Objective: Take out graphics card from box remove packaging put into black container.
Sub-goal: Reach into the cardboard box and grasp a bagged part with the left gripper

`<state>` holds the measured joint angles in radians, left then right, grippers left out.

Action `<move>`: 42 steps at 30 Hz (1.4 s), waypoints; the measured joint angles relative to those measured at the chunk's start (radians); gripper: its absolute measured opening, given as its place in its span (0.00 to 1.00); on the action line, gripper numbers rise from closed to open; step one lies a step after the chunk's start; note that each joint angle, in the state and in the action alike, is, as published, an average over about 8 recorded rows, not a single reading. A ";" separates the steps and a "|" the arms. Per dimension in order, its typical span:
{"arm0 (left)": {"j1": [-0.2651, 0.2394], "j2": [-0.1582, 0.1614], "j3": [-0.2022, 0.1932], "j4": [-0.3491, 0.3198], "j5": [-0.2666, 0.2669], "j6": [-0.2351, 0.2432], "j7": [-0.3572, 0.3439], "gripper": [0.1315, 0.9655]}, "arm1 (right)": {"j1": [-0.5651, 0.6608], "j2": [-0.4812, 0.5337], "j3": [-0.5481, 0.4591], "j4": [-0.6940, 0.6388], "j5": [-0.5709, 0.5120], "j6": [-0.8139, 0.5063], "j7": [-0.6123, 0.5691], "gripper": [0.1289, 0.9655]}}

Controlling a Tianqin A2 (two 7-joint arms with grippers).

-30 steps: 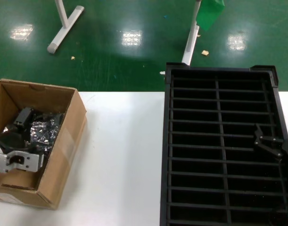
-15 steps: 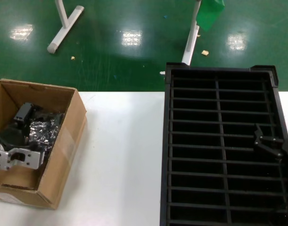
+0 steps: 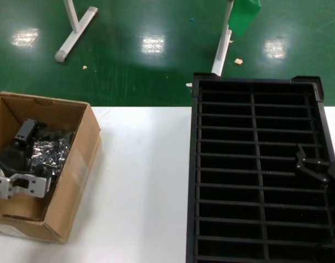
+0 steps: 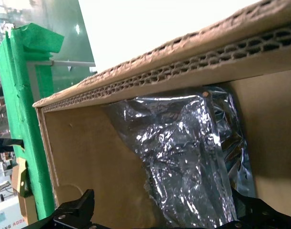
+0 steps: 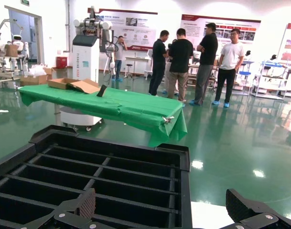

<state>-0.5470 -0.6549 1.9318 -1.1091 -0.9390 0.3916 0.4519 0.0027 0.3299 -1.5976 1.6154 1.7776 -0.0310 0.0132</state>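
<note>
The left end effector point(image 4: 159, 217) is down inside the box point(image 3: 74, 181), its two fingers spread apart with the packaging point(image 4: 183, 162) standing between and just ahead of them, not yet clamped. Over the last second it has shifted a little toward the far left of the box and turned slightly, so the crinkled silver bag in front of it shows more fully in the head view point(image 3: 46, 150). That looks like a lining-up move before closing on the bag, so the task is still at its first step. The graphics card is presumably inside that bag, leaning against the right cardboard wall, though the foil hides it and I cannot confirm it. Across the white table point(image 3: 140, 192), well away from this end effector, lies the black container point(image 3: 252, 98), its slots unfilled. The right end effector point(image 3: 312, 167) hangs over the container's near right part, unmoved, fingers apart and holding nothing.
</note>
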 joint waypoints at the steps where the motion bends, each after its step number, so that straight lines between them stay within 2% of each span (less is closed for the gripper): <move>1: 0.001 0.003 0.000 0.002 0.001 -0.003 0.002 0.99 | 0.000 0.000 0.000 0.000 0.000 0.000 0.000 1.00; 7: 0.009 0.017 -0.005 0.004 0.017 -0.006 0.004 0.94 | 0.000 0.000 0.000 0.000 0.000 0.000 0.000 1.00; 14: 0.023 0.030 -0.029 -0.014 0.066 0.008 -0.017 0.91 | 0.000 0.000 0.000 0.000 0.000 0.000 0.000 1.00; 23: 0.054 0.036 -0.080 -0.063 0.141 0.042 -0.065 0.74 | 0.000 0.000 0.000 0.000 0.000 0.000 0.000 1.00; 30: 0.082 0.044 -0.114 -0.105 0.188 0.069 -0.099 0.52 | 0.000 0.000 0.000 0.000 0.000 0.000 0.000 1.00; 32: 0.086 0.047 -0.120 -0.111 0.195 0.073 -0.104 0.49 | 0.000 0.000 0.000 0.000 0.000 0.000 0.000 1.00; 40: 0.092 0.049 -0.125 -0.110 0.190 0.075 -0.104 0.25 | 0.000 0.000 0.000 0.000 0.000 0.000 0.000 1.00; 42: 0.092 0.048 -0.124 -0.106 0.184 0.073 -0.101 0.25 | 0.000 0.000 0.000 0.000 0.000 0.000 0.000 1.00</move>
<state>-0.4548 -0.6069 1.8078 -1.2151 -0.7547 0.4649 0.3512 0.0027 0.3299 -1.5976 1.6154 1.7775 -0.0310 0.0132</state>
